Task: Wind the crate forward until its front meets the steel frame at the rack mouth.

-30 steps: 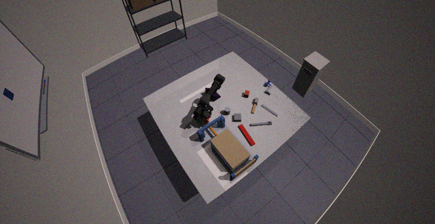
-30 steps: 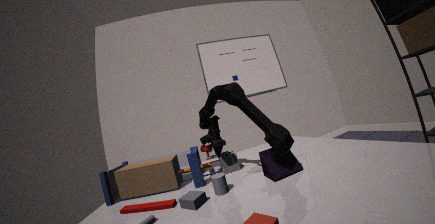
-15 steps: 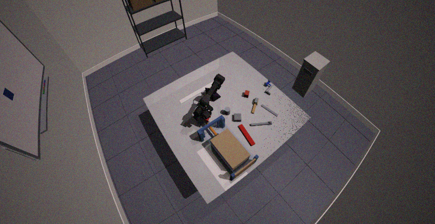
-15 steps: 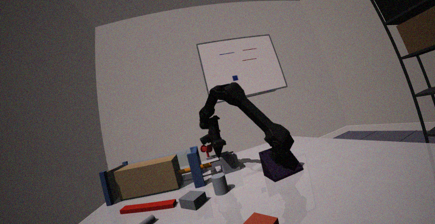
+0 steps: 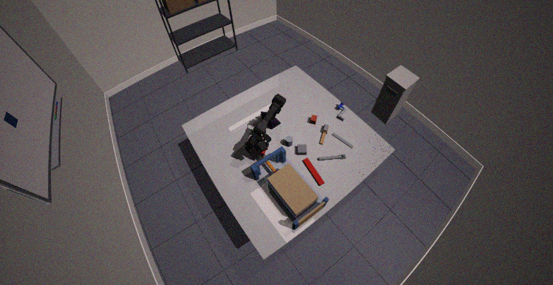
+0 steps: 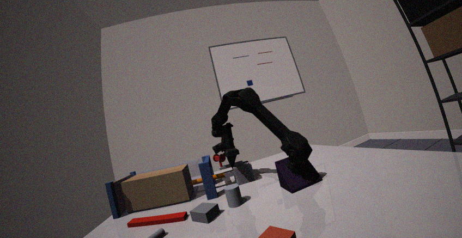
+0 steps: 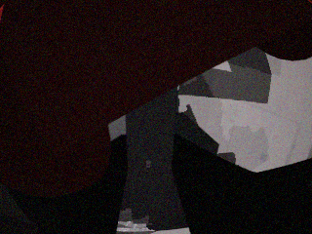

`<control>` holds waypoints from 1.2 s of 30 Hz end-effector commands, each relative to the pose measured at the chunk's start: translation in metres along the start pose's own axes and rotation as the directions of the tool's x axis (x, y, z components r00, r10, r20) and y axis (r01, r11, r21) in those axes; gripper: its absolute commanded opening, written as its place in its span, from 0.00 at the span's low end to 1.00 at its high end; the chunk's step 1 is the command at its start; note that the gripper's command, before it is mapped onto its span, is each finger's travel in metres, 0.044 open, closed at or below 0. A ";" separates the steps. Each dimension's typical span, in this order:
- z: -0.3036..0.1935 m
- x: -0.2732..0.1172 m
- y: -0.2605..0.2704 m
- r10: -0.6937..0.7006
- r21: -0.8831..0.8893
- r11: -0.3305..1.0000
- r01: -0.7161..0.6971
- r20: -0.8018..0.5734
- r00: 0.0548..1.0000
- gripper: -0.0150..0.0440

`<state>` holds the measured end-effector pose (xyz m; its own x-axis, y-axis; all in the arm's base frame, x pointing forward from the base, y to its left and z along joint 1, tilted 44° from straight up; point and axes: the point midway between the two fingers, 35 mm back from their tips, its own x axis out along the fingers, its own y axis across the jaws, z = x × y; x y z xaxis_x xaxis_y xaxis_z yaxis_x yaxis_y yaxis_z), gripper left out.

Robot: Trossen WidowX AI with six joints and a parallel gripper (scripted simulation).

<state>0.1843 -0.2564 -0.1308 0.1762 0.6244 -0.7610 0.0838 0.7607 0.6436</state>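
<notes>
The tan crate (image 5: 293,189) (image 6: 155,188) sits flat in the cubby. A gap separates its front from the blue frame (image 5: 252,167) (image 6: 208,178) at the mouth. An orange strap (image 5: 270,165) (image 6: 217,176) runs through the frame toward the grey winch (image 6: 245,175). My gripper (image 6: 232,166) points down over the winch, shut on the winch handle. The handle's red knob (image 6: 218,158) (image 5: 263,152) stands beside the fingers on the frame side. In the wrist view, the dark red knob (image 7: 58,97) fills the upper left. The key and the round hole are hidden.
A grey cylinder (image 5: 289,141) (image 6: 232,195), a grey block (image 5: 301,149) (image 6: 205,212) and a red bar (image 5: 313,171) (image 6: 157,219) lie near the cubby. Farther off are a red cube (image 5: 313,119), a hammer (image 5: 323,136), a wrench (image 5: 330,157) and a grey strip (image 5: 342,140).
</notes>
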 end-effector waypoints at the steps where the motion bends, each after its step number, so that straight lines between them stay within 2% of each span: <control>1: 0.000 0.004 -0.002 -0.001 0.012 1.000 0.001 -0.008 1.000 0.25; 6: 0.000 0.004 -0.004 -0.005 0.078 0.997 0.006 -0.011 1.000 0.25; 17: 0.000 0.004 -0.003 -0.003 0.036 0.999 0.003 -0.009 1.000 0.25; 36: 0.000 0.004 -0.005 -0.005 0.074 0.997 0.006 -0.011 1.000 0.25</control>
<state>0.1841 -0.2585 -0.1329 0.1722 0.6215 -0.7643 0.1513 0.7500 0.6439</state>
